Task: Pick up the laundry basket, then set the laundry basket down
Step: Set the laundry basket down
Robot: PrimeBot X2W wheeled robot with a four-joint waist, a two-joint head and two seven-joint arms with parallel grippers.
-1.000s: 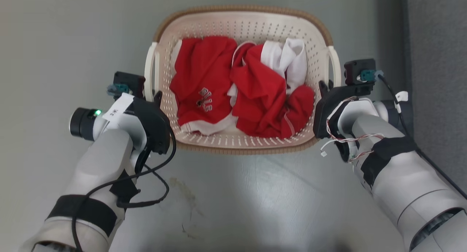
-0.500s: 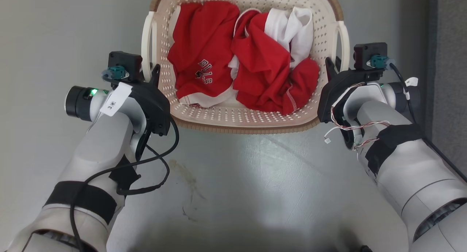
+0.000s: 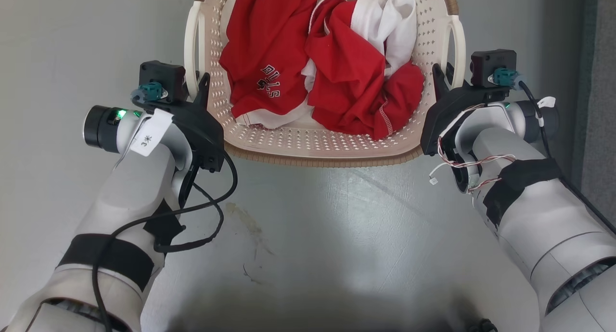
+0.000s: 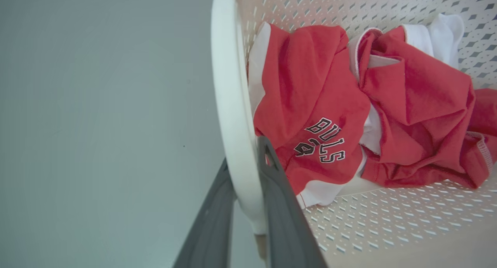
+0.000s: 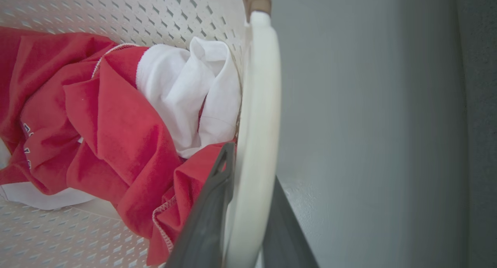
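Gripping the basket (image 3: 313, 140) by both side handles, the two arms held it between them at the top centre of the head view, its far rim cut off by the frame edge. The left gripper (image 3: 198, 84) sat at the near end of the left handle (image 3: 189, 43). In the left wrist view its fingers (image 4: 279, 190) were closed on that white bar (image 4: 229, 85), one inside the basket wall and one outside. The right gripper (image 3: 443, 74) mirrored it on the right handle (image 3: 461, 41). Its fingers (image 5: 209, 206) pinched the bar (image 5: 259, 89) the same way, the inner one just beside the laundry.

Inside lay a crumpled red jersey (image 3: 264, 43) with dark lettering, more red cloth (image 3: 346, 72) beside it, and a white piece (image 3: 387, 26) toward the right wall. The brown rim (image 3: 327, 159) faced the robot.

Grey floor (image 3: 337, 236) spread beneath, with a faint stain near the left arm's cable (image 3: 211, 211). A darker panel (image 3: 604, 82) ran along the right edge. Whether the basket rested on the floor or hung just clear of it could not be told.
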